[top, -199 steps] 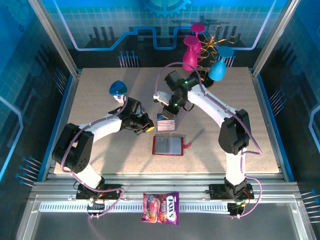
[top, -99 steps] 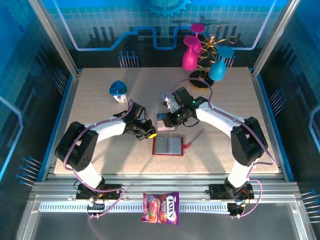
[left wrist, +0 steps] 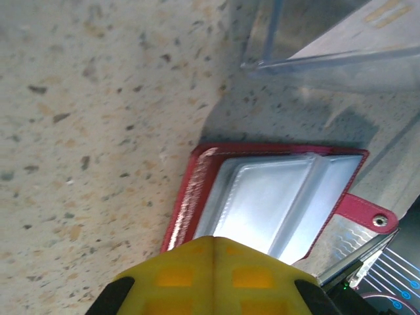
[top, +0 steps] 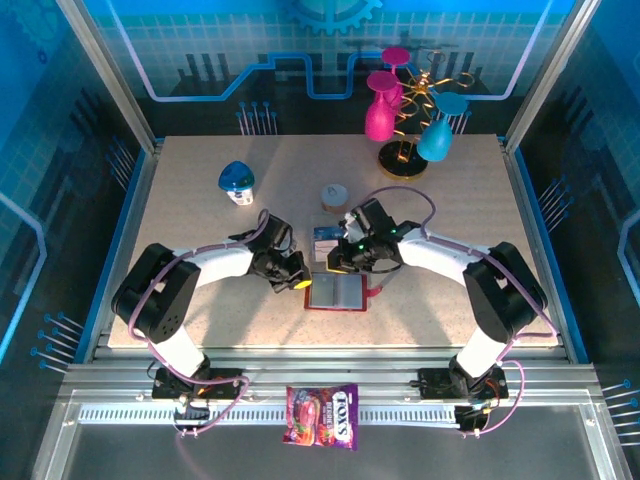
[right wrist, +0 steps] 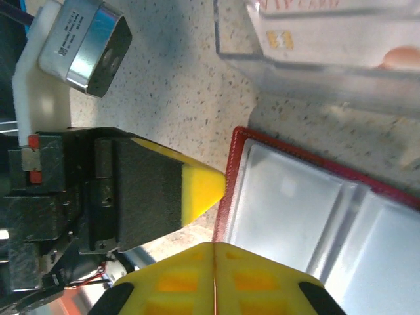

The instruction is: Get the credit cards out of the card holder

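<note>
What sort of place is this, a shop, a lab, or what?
Most likely a robot lab or demo booth: a white left robot arm and a white right robot arm at a speckled beige table, blue circuit-pattern wall panels around it, and props like an open red leather-like card holder.

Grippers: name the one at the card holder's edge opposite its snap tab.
The left gripper: its shut yellow tip is at the red card holder's tabless side edge. The right gripper sits at the far edge, by the clear box.

Closed right hand [right wrist: 214, 262] at the open red card holder [right wrist: 289, 197], left hand [right wrist: 200, 190] alongside
</note>
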You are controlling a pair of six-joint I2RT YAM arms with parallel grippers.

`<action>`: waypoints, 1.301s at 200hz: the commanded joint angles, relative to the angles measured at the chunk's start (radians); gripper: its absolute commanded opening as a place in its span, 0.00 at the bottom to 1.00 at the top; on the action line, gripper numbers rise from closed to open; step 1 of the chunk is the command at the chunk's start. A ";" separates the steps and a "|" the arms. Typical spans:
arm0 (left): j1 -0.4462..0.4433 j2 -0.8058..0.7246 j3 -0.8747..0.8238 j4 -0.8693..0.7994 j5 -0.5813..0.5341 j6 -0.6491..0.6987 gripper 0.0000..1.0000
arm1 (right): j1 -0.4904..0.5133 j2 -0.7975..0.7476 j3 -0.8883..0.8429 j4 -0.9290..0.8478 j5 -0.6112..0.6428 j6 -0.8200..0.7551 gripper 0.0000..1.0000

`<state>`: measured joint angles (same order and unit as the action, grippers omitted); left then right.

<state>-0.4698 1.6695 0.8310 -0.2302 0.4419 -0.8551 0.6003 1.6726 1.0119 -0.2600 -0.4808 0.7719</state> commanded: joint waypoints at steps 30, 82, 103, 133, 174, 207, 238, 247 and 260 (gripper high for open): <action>-0.008 0.006 -0.036 -0.043 0.014 0.026 0.04 | 0.038 0.056 -0.027 0.056 -0.060 0.064 0.17; -0.010 0.018 -0.041 -0.043 0.027 0.027 0.04 | 0.062 0.122 -0.005 0.043 -0.070 0.073 0.25; -0.010 0.020 -0.041 -0.046 0.029 0.031 0.04 | 0.065 0.132 0.002 0.023 -0.065 0.071 0.27; -0.010 0.026 -0.044 -0.050 0.027 0.033 0.04 | 0.067 0.138 0.016 -0.032 -0.046 0.053 0.31; -0.010 0.028 -0.044 -0.055 0.025 0.034 0.04 | 0.068 0.162 0.028 -0.062 -0.046 0.043 0.40; -0.010 0.031 -0.040 -0.057 0.022 0.036 0.04 | 0.069 0.179 0.035 -0.072 -0.050 0.038 0.43; -0.010 0.035 -0.041 -0.061 0.021 0.036 0.04 | 0.070 0.177 0.037 -0.091 -0.034 0.033 0.44; -0.010 0.036 -0.038 -0.063 0.020 0.037 0.04 | 0.069 0.173 0.037 -0.099 -0.025 0.033 0.44; -0.010 0.042 -0.037 -0.073 0.016 0.039 0.04 | 0.067 0.167 0.035 -0.108 -0.016 0.032 0.44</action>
<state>-0.4725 1.6829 0.7986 -0.2440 0.4435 -0.8356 0.6556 1.8362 1.0294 -0.3096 -0.5240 0.8185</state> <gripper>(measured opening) 0.052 0.440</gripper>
